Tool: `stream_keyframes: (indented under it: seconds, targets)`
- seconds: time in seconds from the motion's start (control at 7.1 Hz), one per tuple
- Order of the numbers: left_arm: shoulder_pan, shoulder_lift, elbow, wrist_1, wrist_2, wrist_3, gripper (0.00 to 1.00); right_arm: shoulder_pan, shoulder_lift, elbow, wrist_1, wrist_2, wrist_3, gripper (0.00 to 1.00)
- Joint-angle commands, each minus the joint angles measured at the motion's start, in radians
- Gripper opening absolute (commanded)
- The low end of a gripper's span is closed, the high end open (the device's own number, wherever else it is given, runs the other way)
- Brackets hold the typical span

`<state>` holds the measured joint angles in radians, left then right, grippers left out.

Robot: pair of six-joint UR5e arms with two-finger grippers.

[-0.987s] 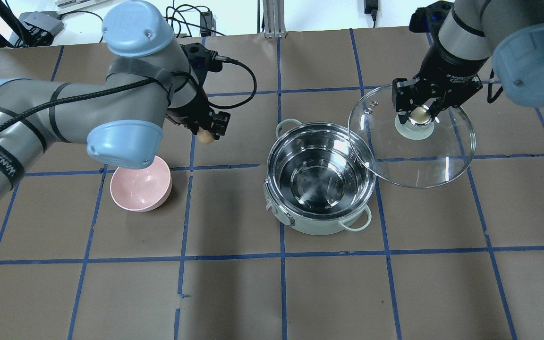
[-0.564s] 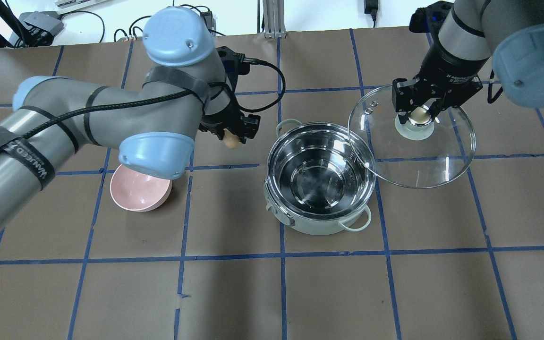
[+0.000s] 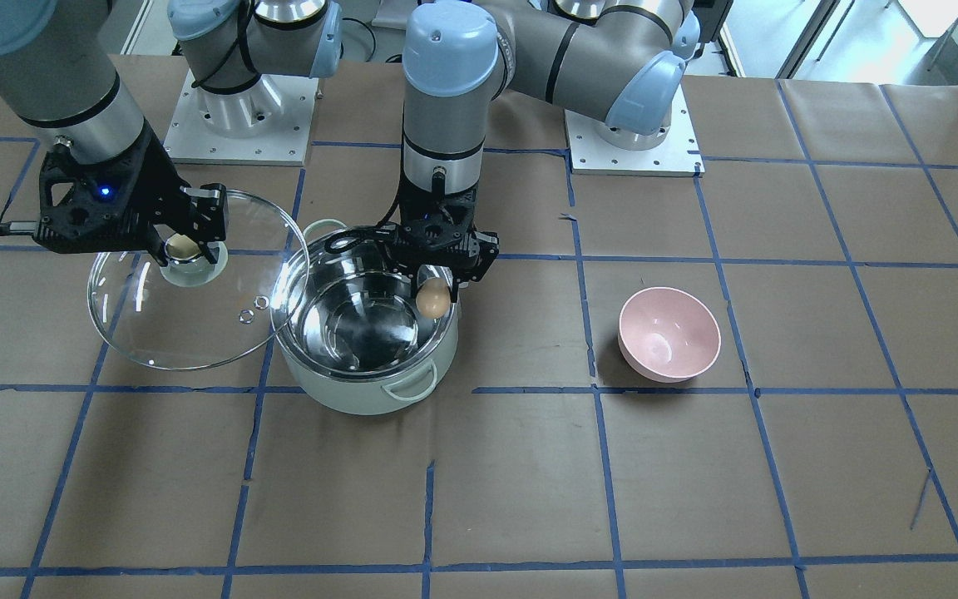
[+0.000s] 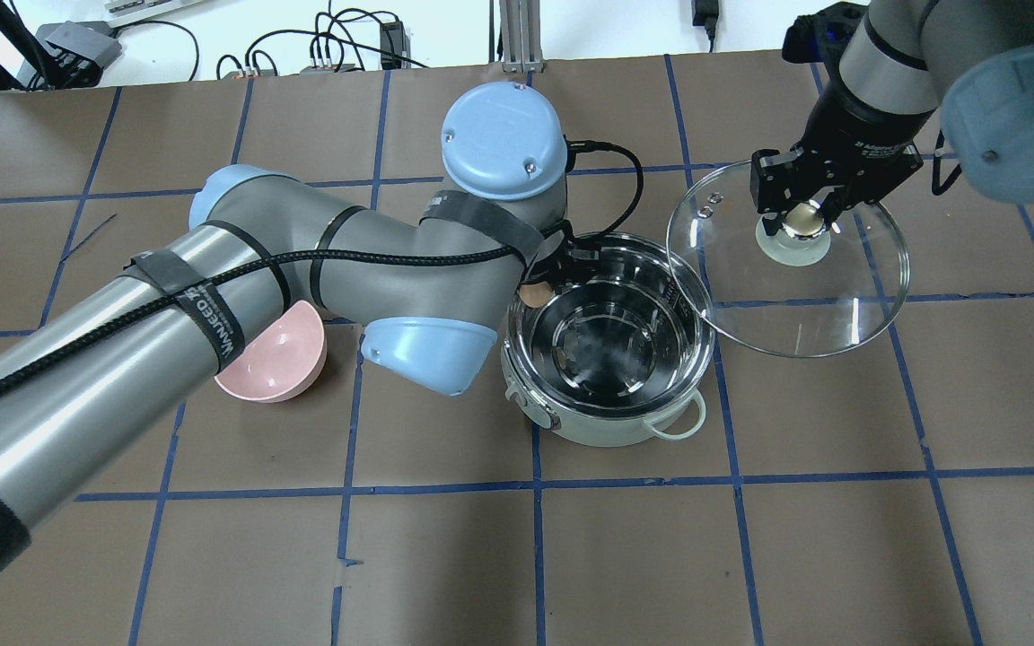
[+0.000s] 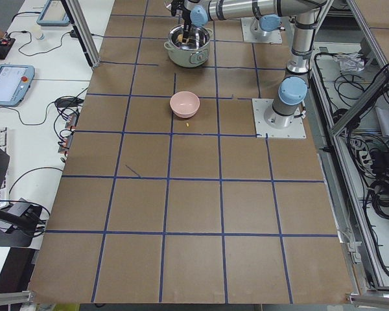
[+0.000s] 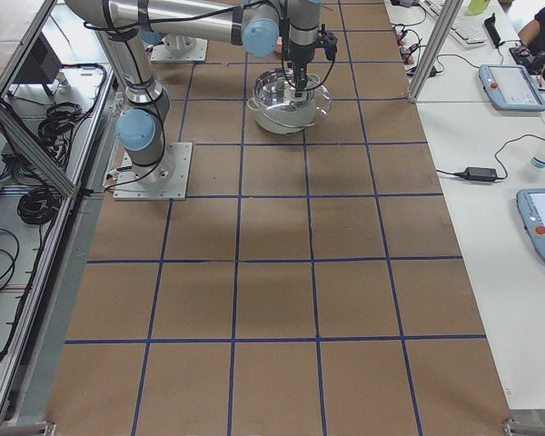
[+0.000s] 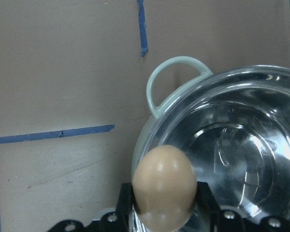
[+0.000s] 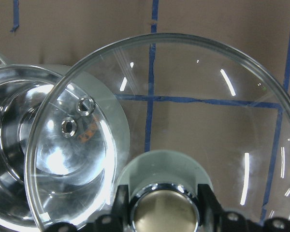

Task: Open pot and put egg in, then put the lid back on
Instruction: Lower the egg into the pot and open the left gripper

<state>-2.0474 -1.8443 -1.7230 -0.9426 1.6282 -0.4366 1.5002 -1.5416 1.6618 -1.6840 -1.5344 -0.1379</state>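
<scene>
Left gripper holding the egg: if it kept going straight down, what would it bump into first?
Probably the rim of the pot: the left gripper points down with the egg above the pot's edge, not its middle. Depth is unclear; it might just slip inside.

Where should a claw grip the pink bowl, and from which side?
Grip the rim of the pink bowl, coming straight down from above. It stands upright with its mouth open, has a thin wall and no handle, so one claw finger could go inside and the other outside. A side grip would likely slip on its sloping wall.
</scene>
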Motion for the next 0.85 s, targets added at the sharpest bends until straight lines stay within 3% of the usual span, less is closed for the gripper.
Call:
stream_keyframes:
  seconds: [0.0, 0.42, 0.7]
  targets:
    - [-0.031, -0.036, -0.001, 0.045, 0.024, -0.046, 0.08, -0.012, 0.001, 0.001, -0.003, 0.002, -0.014, 0.33]
    - [-0.031, -0.042, -0.020, 0.041, 0.036, -0.040, 0.14, -0.015, 0.001, 0.009, 0.000, -0.004, -0.015, 0.33]
    - [-0.031, -0.044, -0.023, 0.036, 0.036, -0.036, 0.25, -0.017, 0.001, 0.010, -0.002, -0.004, -0.014, 0.33]
